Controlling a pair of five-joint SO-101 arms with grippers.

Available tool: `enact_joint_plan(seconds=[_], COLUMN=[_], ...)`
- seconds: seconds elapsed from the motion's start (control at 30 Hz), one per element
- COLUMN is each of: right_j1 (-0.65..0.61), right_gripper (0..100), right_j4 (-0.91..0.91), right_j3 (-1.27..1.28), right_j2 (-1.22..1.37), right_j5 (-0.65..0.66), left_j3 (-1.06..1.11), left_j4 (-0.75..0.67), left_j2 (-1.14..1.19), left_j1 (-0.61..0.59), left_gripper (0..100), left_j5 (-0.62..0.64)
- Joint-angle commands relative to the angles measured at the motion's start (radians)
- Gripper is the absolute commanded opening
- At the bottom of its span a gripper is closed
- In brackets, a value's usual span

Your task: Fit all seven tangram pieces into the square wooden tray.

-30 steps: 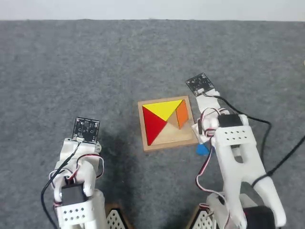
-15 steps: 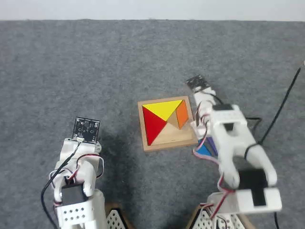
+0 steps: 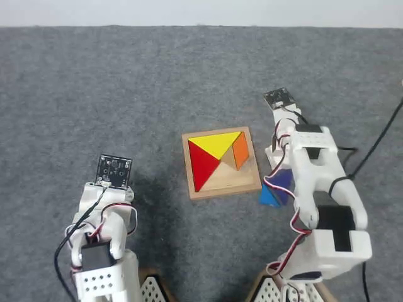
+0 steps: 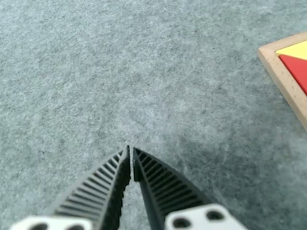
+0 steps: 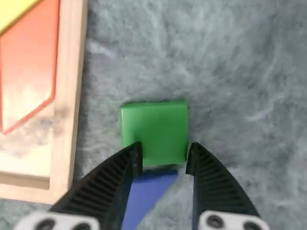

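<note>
Right claw (image 5: 164, 148), spread, straddles the green square (image 5: 153, 125); left claw (image 4: 130, 152) closed. Closing may snag the adjoining blue piece (image 5: 146, 189).

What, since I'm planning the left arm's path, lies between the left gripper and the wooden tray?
Only bare grey carpet lies between the left gripper and the wooden tray, as the left wrist view shows.

No lettering, number or sign can be read on the wooden tray (image 3: 227, 190) or anything else.
</note>
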Motion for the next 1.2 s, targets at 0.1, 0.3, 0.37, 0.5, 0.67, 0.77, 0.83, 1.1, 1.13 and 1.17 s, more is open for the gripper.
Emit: enact_joint_plan(seconds=[0.1,0.3,0.37,0.5,0.67,0.77,0.83,1.1,1.13,1.17], right_j1=[-0.056,-0.058,-0.061,-0.104,-0.153,-0.156,-0.142,-0.081,-0.081,-0.081], right_gripper=[16.9,16.9,16.9,17.2,17.3,17.3,17.4,29.3,29.1,28.4], right_j4=[0.019,0.021,0.048,0.079,0.087,0.082,0.081,0.033,0.033,0.033], right_j3=[-0.068,-0.063,-0.068,-0.063,-0.063,-0.064,-0.069,-0.137,-0.138,-0.140], right_j2=[-0.002,-0.030,-0.059,-0.114,-0.119,-0.101,-0.065,0.091,0.102,0.113], right_j5=[-0.011,-0.006,-0.003,-0.005,-0.005,-0.009,-0.009,-0.003,-0.002,0.002], left_j3=[-0.007,-0.007,-0.007,-0.007,-0.007,-0.007,-0.007,-0.007,-0.007,-0.007], left_j4=[0.006,0.006,0.006,0.006,0.006,0.006,0.006,0.006,0.006,0.006], left_j2=[-0.012,-0.012,-0.012,-0.012,-0.012,-0.012,-0.012,-0.012,-0.012,-0.012], left_j1=[-0.008,-0.008,-0.008,-0.008,-0.008,-0.008,-0.008,-0.008,-0.008,-0.008], left_gripper=[1,1,1,1,1,1,1,1,1,1], left_j5=[-0.014,-0.014,-0.014,-0.014,-0.014,-0.014,-0.014,-0.014,-0.014,-0.014])
